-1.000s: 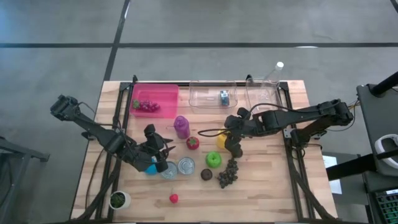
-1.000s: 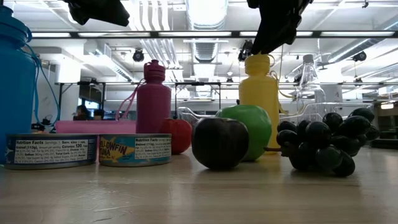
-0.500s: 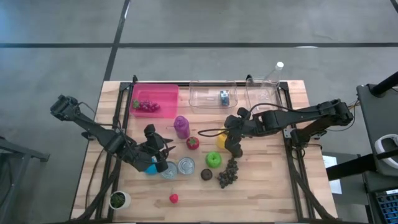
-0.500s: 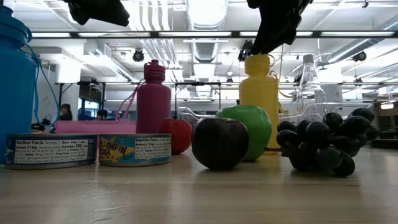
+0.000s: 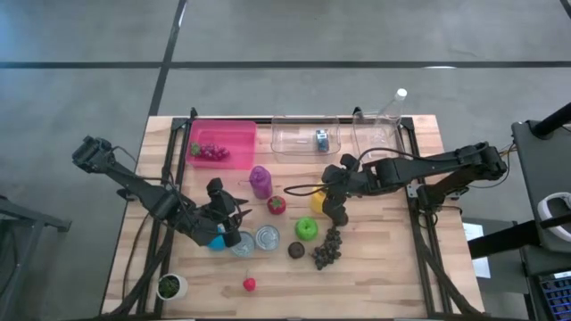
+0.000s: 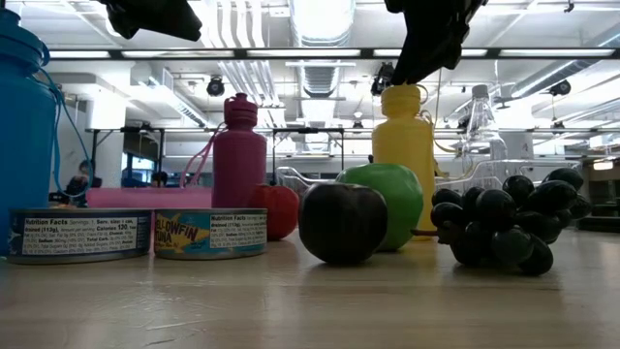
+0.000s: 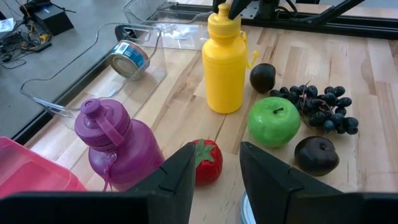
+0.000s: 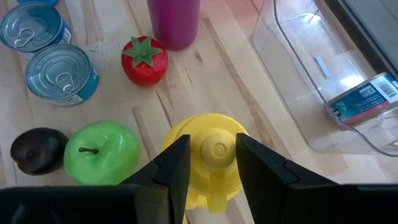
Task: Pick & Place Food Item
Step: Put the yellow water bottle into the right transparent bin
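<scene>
My right gripper (image 8: 212, 147) hangs open over the upright yellow bottle (image 5: 317, 202) at mid-table, one finger on either side of its cap (image 8: 217, 149); I cannot tell whether they touch it. In the low view the gripper (image 6: 426, 44) ends right at the cap's top. My left gripper (image 5: 236, 212) hovers open with nothing in it above two tins (image 5: 266, 237) and faces a red strawberry (image 7: 206, 163). A green apple (image 5: 306, 228), a dark plum (image 5: 296, 251) and black grapes (image 5: 327, 250) rest on the wood.
A purple bottle (image 5: 260, 181) and a blue bottle (image 5: 217, 239) stand upright. A second plum (image 7: 262, 78) lies by the yellow bottle. At the far edge are a pink bin (image 5: 223, 134) with red grapes and clear bins (image 5: 303, 125), one holding a tin. A small plant pot (image 5: 169, 285) stands near-left.
</scene>
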{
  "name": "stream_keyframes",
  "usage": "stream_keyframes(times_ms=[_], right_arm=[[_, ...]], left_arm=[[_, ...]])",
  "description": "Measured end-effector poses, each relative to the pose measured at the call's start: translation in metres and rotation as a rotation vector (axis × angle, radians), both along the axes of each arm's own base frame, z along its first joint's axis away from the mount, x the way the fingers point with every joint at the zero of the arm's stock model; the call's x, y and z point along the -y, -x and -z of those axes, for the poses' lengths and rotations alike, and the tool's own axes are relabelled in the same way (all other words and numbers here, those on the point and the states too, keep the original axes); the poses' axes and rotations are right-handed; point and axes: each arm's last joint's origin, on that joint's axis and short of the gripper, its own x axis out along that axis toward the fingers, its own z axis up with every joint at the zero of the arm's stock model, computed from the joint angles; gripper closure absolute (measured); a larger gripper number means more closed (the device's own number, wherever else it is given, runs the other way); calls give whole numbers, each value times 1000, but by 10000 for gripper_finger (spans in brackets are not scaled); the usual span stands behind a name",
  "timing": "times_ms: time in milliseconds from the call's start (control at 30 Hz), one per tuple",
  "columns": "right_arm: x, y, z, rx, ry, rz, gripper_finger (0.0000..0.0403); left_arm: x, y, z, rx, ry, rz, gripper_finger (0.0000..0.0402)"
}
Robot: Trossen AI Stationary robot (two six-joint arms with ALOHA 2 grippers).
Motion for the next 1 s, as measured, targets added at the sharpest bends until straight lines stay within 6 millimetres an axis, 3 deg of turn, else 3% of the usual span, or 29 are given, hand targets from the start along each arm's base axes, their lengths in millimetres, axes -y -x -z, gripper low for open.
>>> stream_keyframes(times_ms=[567,1000], right_arm=[[0,0,-1,8,-3,0,340],[0,0,-1,5,-3,0,335]], left_arm=[[0,0,0,0,0,0,271],[0,0,0,0,1,0,270]])
